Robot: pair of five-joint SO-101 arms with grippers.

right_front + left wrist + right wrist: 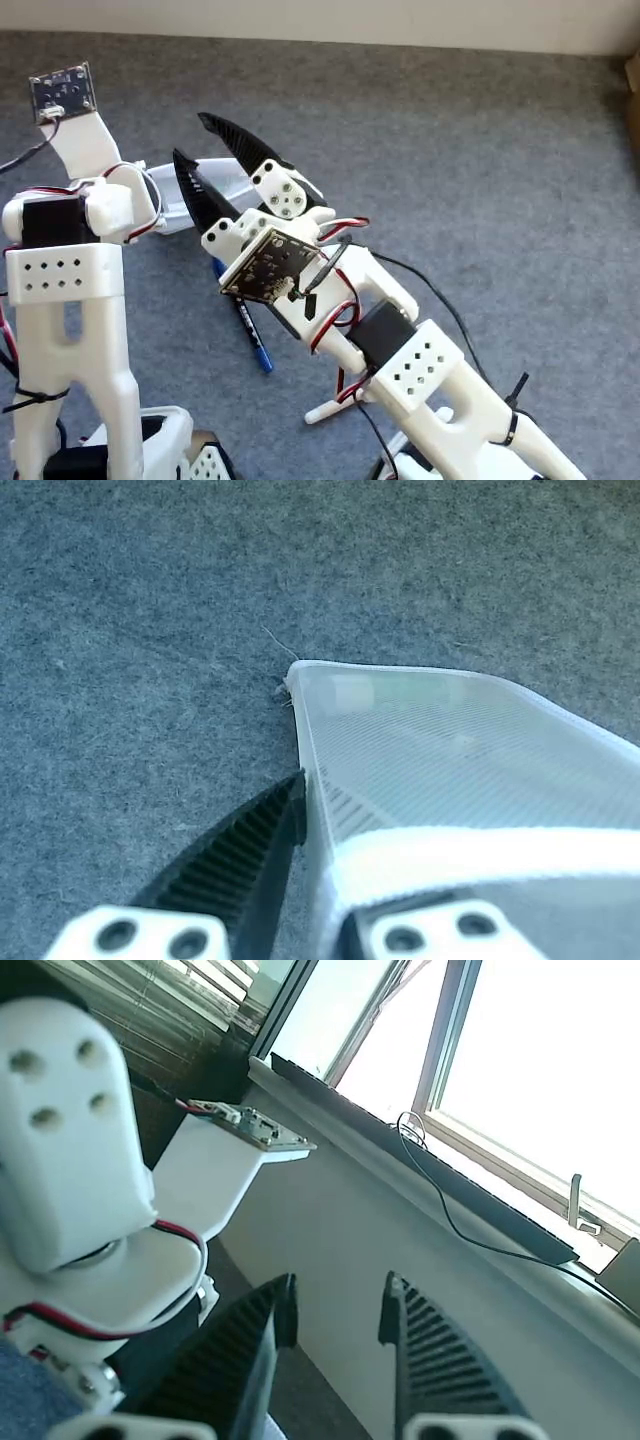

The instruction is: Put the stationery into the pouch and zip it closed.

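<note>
The grey, carpet-like counter (480,150) carries everything here. On it stand the two white arms. The left arm (70,290) rises at the near left edge in the high view. The right arm (400,350) stretches from the near right corner toward the middle.

The pouch (222,180) is translucent, with a white band along one edge. It sits between the two arms, just past the left arm's elbow. In the left wrist view the pouch (450,760) has one corner pointing away over the counter. The left end effector (318,830) is closed on its near edge. One black ribbed finger (240,870) presses against the side of the pouch, and the other jaw shows through the material.

The right end effector (190,137) is tilted up over the pouch with its two black fingers spread and nothing between them. In its own wrist view, the right end effector (338,1290) points at a wall and window rather than at the counter.

A blue pen (250,335) lies flat on the counter outside the pouch, partly under the right arm. A thin white stick (325,410) lies near that arm's base; I cannot tell what it is.
</note>
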